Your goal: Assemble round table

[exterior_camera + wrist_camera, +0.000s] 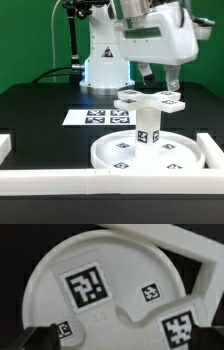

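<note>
A short cylinder leg (147, 128) stands upright on the large flat disc (150, 156). The smaller cross-shaped piece (150, 99) rests on top of the leg. My gripper (160, 78) hangs open just above and slightly behind the cross piece, holding nothing. In the wrist view the disc (60, 263) fills most of the picture, with the tagged cross piece (165, 308) over it. My gripper (124, 339) is open there, one dark finger (40, 336) on each side, and only white plastic shows between them.
Long white border bars run along the table's front (45, 180) and the exterior view's right (212, 150), close around the disc. The marker board (100, 117) lies behind the disc. The robot's base (100, 70) stands at the back.
</note>
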Robot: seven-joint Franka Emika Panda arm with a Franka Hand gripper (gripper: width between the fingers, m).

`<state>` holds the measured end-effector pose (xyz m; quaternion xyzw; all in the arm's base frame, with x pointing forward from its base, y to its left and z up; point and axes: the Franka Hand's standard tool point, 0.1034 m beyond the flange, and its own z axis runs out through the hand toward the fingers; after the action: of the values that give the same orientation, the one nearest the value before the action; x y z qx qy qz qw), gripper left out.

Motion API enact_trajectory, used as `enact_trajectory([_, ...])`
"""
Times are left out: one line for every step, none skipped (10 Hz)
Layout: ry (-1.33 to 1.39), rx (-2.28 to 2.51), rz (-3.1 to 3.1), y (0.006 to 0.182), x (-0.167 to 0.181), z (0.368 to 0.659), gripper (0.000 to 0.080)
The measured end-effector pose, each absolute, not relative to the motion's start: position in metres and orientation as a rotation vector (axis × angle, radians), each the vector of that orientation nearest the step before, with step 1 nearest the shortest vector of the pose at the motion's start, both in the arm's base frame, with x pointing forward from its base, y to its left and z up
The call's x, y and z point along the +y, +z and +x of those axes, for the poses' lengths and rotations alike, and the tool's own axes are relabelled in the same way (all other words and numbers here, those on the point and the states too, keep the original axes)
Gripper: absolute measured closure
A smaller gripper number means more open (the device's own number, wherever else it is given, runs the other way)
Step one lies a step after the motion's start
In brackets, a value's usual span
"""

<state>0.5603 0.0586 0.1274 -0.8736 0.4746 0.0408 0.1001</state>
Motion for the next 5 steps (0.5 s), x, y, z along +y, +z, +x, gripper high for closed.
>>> enact_trajectory([0.117,1.208,-2.682,0.1267,0.0603,0.5584,0.0150])
enact_trajectory([0.129,1.072,-2.743,0.1269,0.0615,0.5575,0.0150])
enact_trajectory([0.116,1.005,-2.766,0.1269,0.0607,0.5584,0.0150])
enact_trajectory([0.107,0.909,-2.797,0.1267,0.0605,0.5583,0.0150])
enact_trajectory([0.098,0.822,-2.822,0.1266,0.0604,0.5582,0.0150])
